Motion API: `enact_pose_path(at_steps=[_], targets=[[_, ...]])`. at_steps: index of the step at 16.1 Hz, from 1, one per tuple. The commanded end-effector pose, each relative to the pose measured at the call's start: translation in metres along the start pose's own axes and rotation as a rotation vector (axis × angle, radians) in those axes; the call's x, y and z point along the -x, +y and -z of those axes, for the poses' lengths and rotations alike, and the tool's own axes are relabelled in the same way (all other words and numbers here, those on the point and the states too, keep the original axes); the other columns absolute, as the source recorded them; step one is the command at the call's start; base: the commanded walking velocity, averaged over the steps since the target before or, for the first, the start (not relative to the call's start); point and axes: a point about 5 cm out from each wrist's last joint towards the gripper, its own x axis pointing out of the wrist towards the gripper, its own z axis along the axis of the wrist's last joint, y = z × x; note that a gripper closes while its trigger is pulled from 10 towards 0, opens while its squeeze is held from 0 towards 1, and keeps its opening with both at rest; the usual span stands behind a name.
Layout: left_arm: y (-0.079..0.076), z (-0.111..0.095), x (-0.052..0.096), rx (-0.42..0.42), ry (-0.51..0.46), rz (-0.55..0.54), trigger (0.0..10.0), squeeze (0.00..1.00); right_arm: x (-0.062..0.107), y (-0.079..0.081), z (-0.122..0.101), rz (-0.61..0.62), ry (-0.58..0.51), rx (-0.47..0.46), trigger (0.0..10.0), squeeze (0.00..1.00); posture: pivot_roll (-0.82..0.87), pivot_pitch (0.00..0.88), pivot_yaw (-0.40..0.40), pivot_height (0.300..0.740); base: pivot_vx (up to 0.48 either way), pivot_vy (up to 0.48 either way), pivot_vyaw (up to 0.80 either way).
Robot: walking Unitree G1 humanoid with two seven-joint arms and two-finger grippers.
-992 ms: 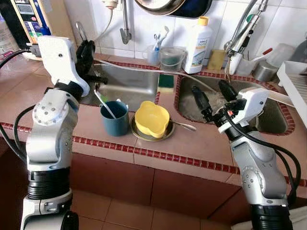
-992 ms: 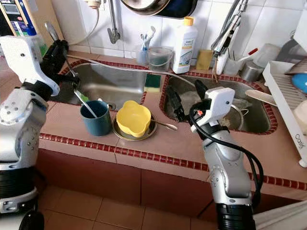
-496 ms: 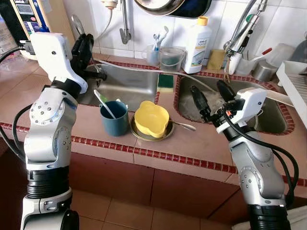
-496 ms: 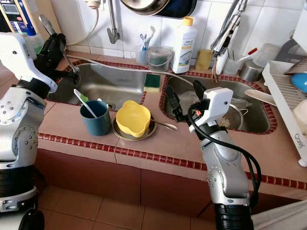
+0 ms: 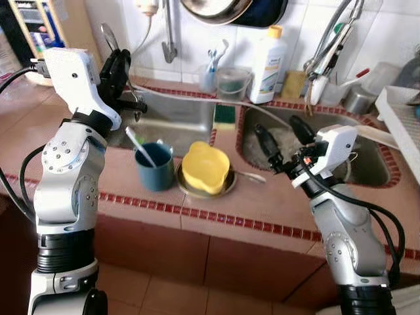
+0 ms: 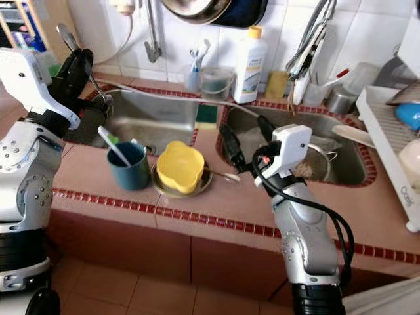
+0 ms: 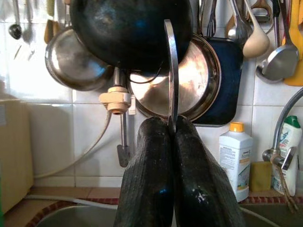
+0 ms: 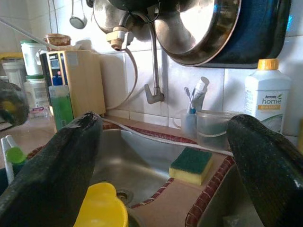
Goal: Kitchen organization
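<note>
Left eye view: the left gripper (image 5: 120,65) is raised above the near-left corner of the left sink (image 5: 172,118), its fingers pressed together on the handle of a metal spoon (image 5: 109,38), whose bowl sticks up past the fingertips. On the tiled counter (image 5: 262,197) stand a teal cup (image 5: 155,167) with a white utensil in it and, just beside it, a yellow bowl (image 5: 206,167) on a small plate. The right gripper (image 5: 283,141) hovers over the near edge of the right sink (image 5: 367,164), fingers spread wide and holding nothing.

Right eye view: the same layout; a green sponge (image 6: 206,114) lies on the divider between the sinks, and a white bottle (image 6: 247,56) stands at the wall.

Left wrist view: the two fingers (image 7: 151,175) meet tip to tip, and the spoon's bowl rises edge-on from between them, in front of hanging pans (image 7: 189,85).

Right wrist view: the fingers (image 8: 52,170) stand far apart, with the sponge and the left sink seen between them and the yellow bowl's rim below.
</note>
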Motion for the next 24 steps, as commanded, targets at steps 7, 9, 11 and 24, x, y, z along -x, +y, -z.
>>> enact_pose_path(at_steps=[7,9,11,24], targets=[[-0.001,-0.002,0.000,0.001,-0.008,0.018,10.0,0.00,0.000,0.004,-0.001,-0.043,0.011,0.003,10.0,0.00,-0.07,0.055,-0.005,0.740,0.389,0.000,0.00],[-0.002,-0.002,0.000,0.002,-0.008,0.018,10.0,0.00,0.000,0.004,-0.001,-0.047,0.012,0.002,10.0,0.00,-0.07,0.055,-0.005,0.740,0.390,0.000,0.00],[-0.002,-0.002,0.000,0.003,-0.008,0.019,10.0,0.00,0.000,0.005,-0.001,-0.053,0.014,0.002,10.0,0.00,-0.07,0.054,-0.006,0.740,0.375,0.000,0.00],[0.005,0.023,-0.017,-0.220,0.039,-0.003,10.0,0.00,0.013,0.032,-0.002,-0.247,0.143,0.007,10.0,0.00,-0.10,0.062,0.017,0.740,0.000,0.000,0.00]])
